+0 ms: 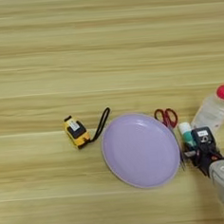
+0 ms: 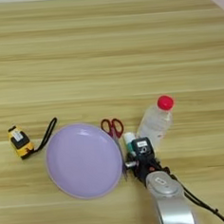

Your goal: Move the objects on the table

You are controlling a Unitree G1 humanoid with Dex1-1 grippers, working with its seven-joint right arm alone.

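White tube [image 2: 130,141] w/ teal band by plate [image 2: 84,160] rim, claw [image 2: 138,155] at it (grip can't tell), yellow-black tape measure [image 1: 76,132] left, desk [image 1: 104,48] bare beyond.

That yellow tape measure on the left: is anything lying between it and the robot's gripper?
Yes. The lilac plate lies squarely between the tape measure and the gripper, with red-handled scissors at the plate's right rim. The gripper itself is at the white tube.

A robot test bench: bare wooden table [image 1: 104,48] with assorted small household things.
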